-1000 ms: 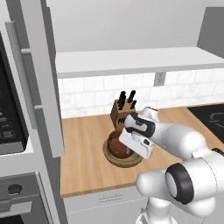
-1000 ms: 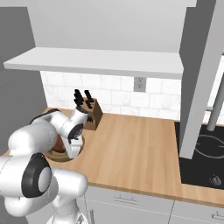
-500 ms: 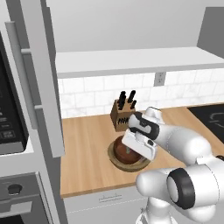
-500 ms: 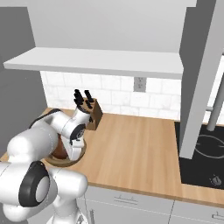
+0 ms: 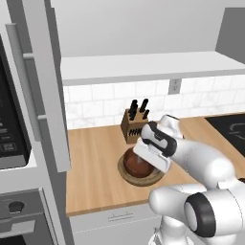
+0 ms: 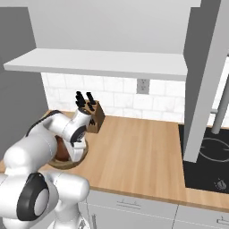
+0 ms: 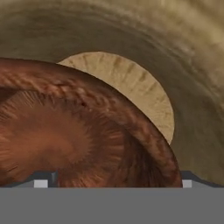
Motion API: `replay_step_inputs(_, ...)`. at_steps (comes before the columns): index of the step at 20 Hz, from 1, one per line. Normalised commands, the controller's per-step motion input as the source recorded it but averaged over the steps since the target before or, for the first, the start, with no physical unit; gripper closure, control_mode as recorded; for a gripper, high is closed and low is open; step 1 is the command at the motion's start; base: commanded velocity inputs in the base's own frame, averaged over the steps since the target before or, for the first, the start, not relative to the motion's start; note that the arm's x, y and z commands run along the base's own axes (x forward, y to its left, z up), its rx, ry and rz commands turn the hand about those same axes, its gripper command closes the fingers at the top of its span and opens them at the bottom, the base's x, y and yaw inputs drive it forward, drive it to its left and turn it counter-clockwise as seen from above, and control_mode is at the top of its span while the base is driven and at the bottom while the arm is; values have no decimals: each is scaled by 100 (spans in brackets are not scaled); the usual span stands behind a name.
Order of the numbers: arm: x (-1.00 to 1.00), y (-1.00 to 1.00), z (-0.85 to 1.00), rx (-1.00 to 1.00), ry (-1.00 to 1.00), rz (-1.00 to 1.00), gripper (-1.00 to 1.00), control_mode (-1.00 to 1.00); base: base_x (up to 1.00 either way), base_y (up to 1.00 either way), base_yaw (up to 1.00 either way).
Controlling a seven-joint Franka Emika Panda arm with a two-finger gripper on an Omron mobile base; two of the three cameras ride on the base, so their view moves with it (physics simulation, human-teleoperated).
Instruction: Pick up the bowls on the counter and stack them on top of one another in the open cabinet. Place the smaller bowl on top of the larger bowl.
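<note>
With my gripper jaws spread wide over the smaller bowl nested in the larger bowl, I'd lift straight up so neither of the 2 bowls tips.

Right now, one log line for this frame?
gripper: open, over bowls | smaller bowl: nested in larger bowl | stack: on counter, not in open cabinet

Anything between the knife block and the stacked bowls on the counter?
No: in the left base view, bare counter separates the knife block from the larger bowl, which holds the smaller bowl.
</note>
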Motion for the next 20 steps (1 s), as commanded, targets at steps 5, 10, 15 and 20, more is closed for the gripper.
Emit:
replay_step_inputs(5,33,-11,0,4,-18,10,-100,-100,0,0,0)
replay_step_inputs(10,28,-25,27,7,-11,11,-100,-100,0,0,0)
replay_step_inputs(15,28,-17,36,3,0,12,-100,-100,0,0,0)
replay_step_inputs(20,-7,-18,16,0,-1,11,-100,-100,0,0,0)
